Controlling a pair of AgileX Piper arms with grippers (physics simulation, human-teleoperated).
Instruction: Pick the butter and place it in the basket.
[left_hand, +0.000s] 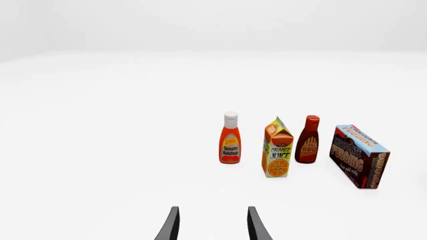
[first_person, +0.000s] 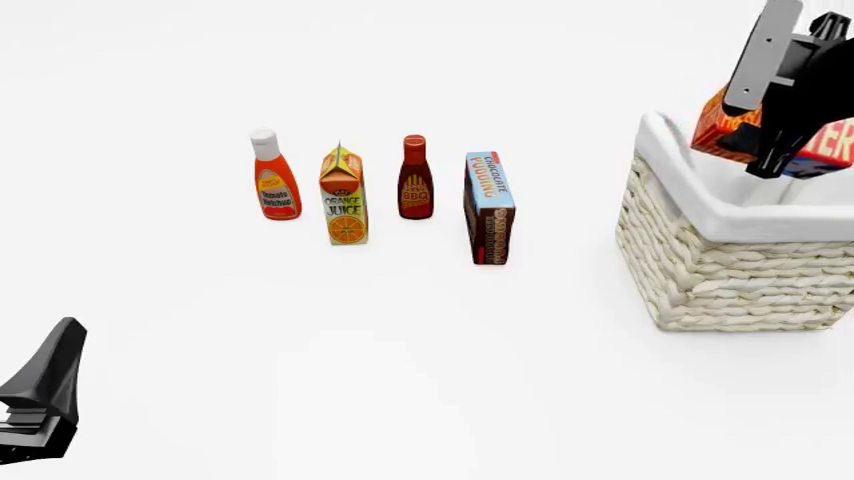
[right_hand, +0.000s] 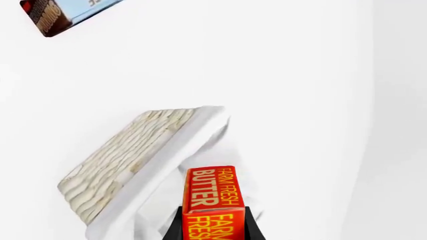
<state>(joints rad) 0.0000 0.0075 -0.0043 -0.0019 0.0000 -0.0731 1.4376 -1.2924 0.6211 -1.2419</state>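
My right gripper (first_person: 781, 140) is shut on the butter (first_person: 725, 128), a red-orange box with cream lettering, and holds it tilted in the air just above the basket (first_person: 727, 270). The basket is large, cream wicker, with a white cloth over its rim, at the right of the table. In the right wrist view the butter (right_hand: 212, 197) sits between the dark fingers over the basket's white lining (right_hand: 200, 150). My left gripper (left_hand: 212, 225) is open and empty, low at the near left (first_person: 54, 360), far from both.
A row of groceries stands mid-table: tomato ketchup bottle (first_person: 274, 178), orange juice carton (first_person: 343, 195), BBQ sauce bottle (first_person: 415, 180) and chocolate pudding box (first_person: 489, 208). The pudding box stands nearest the basket, with a gap between them.
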